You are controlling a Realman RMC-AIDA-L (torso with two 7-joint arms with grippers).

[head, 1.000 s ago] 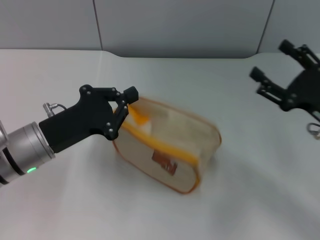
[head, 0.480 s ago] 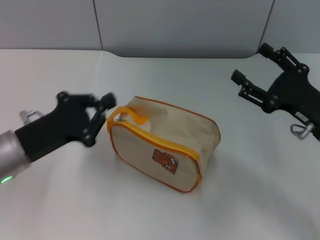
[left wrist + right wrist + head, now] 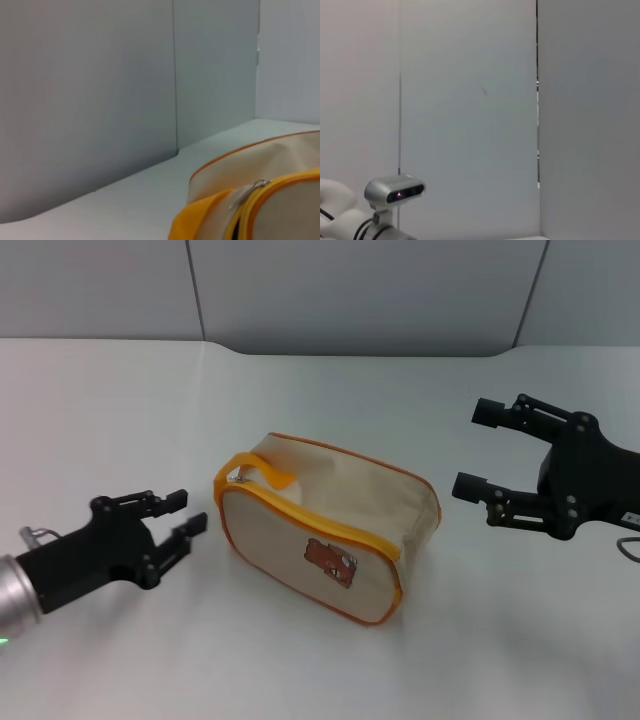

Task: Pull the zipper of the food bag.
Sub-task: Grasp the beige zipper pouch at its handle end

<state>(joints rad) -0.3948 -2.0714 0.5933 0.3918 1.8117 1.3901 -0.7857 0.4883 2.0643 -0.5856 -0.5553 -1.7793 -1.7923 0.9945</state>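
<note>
**Head view: both grippers clear of the bag, zipper untouched**

Head view: food bag [image 3: 325, 540] standing near the middle of the worktop [image 3: 320, 400], bear patch toward the near edge, orange handle end toward the left edge. Left gripper [image 3: 176, 519], a second ago pressed against the bag's handle end and tipping it, now pulled back toward the near-left corner, fingers nearly closed and grasping nothing, just beside the bag but apart from it. Bag settled flat again. Right gripper [image 3: 478, 448], earlier high toward the far-right corner, now just as high beside the bag's right end, fingers released and wide, apart from the fabric.

Left wrist view: zipper [image 3: 247, 193], silver tab lying on the orange-trimmed edge at the handle end, zip line apparently closed there.

Likely meaning: repositioning finished, pull itself not yet begun; tab on the left gripper's side.

Open room: bare worktop all around the bag, wide toward the far edge and both side edges, narrower toward the near edge. No obstacle along the zip line's run.
</note>
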